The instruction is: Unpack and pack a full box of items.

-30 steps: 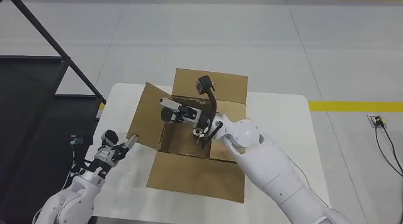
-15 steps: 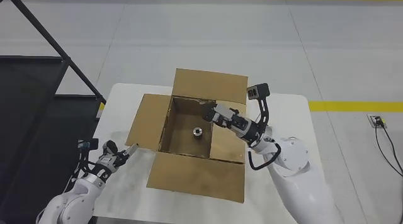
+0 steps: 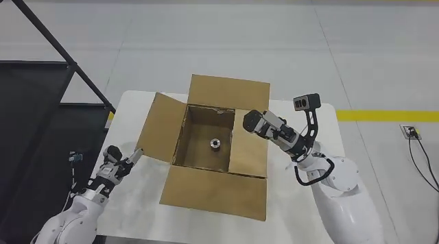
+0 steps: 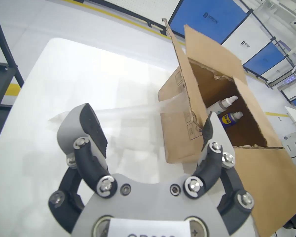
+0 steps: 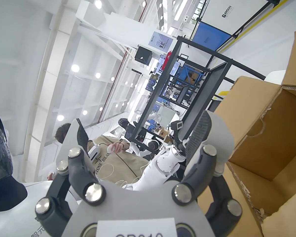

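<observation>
r pincer (image 3: 248,121) backed out over box (image 3: 230,93) edge, jaws apart.

One cardboard box (image 3: 212,192), two bottles (image 4: 225,102) inside, one white table (image 3: 302,117)

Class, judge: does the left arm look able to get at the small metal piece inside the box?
Probably not directly: the left gripper sits outside the box, with the side flap and wall between it and the metal piece. The open top leaves a way from above.
</observation>
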Available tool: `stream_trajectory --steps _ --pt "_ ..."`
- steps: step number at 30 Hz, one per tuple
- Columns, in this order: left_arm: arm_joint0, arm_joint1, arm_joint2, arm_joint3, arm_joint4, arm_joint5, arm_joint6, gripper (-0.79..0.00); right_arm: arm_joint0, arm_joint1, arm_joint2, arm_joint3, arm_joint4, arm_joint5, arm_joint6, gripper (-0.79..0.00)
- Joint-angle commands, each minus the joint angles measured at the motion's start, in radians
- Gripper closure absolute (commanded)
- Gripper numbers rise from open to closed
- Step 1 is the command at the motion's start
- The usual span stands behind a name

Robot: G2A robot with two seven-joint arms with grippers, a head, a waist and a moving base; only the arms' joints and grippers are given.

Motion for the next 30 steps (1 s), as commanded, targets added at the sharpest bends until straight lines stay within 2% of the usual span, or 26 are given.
stream_trajectory --steps 1,5,8,12,15,18,20,29,30 --pt "0.021 0.0 -0.026 -0.066 -0.014 0.017 0.018 -0.785 -0.006 0.005 0.009 -0.004 -0.016 0.01 0.01 -0.785" --pt "0.071 0.0 -0.076 -0.219 -0.081 0.001 0.021 -0.785 -0.022 0.019 0.034 -0.021 -0.075 0.046 0.051 -0.785" --pt "0.088 0.003 -0.09 -0.319 -0.176 -0.034 -0.064 -0.785 -0.049 0.03 0.072 -0.046 -0.087 0.043 0.077 -0.785" --pt "0.02 0.008 -0.04 -0.367 -0.281 -0.033 -0.221 -0.785 -0.103 0.049 0.149 -0.085 -0.059 0.002 0.149 -0.785" --pt "-0.073 0.008 0.042 -0.342 -0.304 0.006 -0.308 -0.785 -0.144 0.062 0.205 -0.106 -0.031 -0.035 0.211 -0.785" --pt "-0.225 0.002 0.175 -0.254 -0.37 0.048 -0.406 -0.785 -0.187 0.077 0.27 -0.117 -0.002 -0.066 0.27 -0.785" --pt "-0.294 -0.005 0.248 -0.192 -0.43 0.048 -0.457 -0.785 -0.207 0.086 0.301 -0.112 -0.005 -0.065 0.292 -0.785" --pt "-0.294 -0.005 0.248 -0.192 -0.43 0.048 -0.457 -0.785 -0.207 0.086 0.301 -0.112 -0.005 -0.065 0.292 -0.785" --pt "-0.292 -0.004 0.228 -0.183 -0.405 0.055 -0.42 -0.785 -0.207 0.086 0.301 -0.112 -0.005 -0.065 0.292 -0.785"
